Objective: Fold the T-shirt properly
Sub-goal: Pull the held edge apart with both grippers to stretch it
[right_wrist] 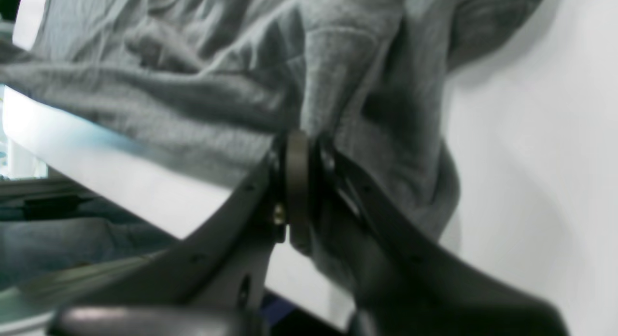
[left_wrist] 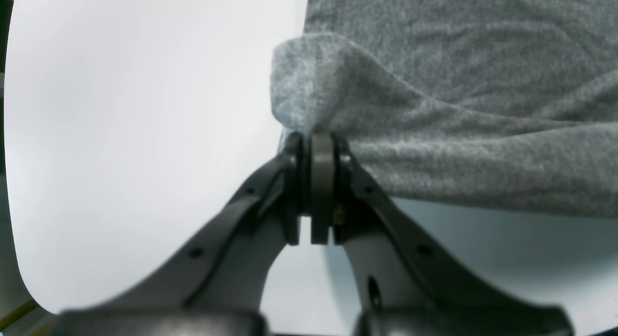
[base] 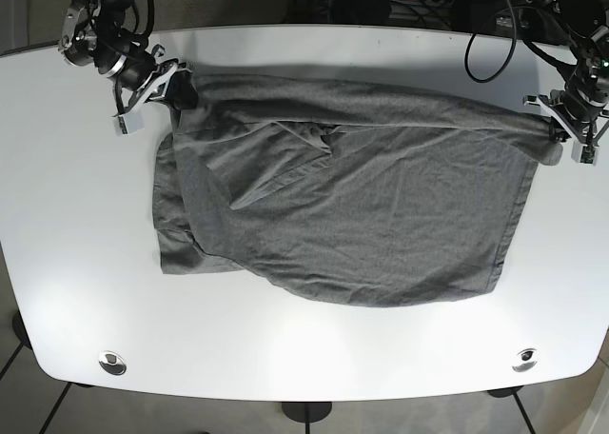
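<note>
A grey T-shirt (base: 352,196) lies spread over the white table (base: 76,215), its far edge lifted into a ridge between the two arms. My left gripper (base: 552,129) at the right side is shut on a bunched corner of the T-shirt (left_wrist: 309,85), pinched between the black fingers (left_wrist: 321,181). Over at the far left, my right gripper (base: 181,89) is shut on a fold of the T-shirt (right_wrist: 338,70) near the shoulder end, cloth draping over one finger (right_wrist: 295,181). A sleeve (base: 181,248) lies folded at the lower left.
The white table's rounded edge (left_wrist: 19,259) shows in the left wrist view. Two round fittings (base: 112,363) (base: 524,360) sit near the table's front corners. Cables (base: 485,34) and equipment hang beyond the far edge.
</note>
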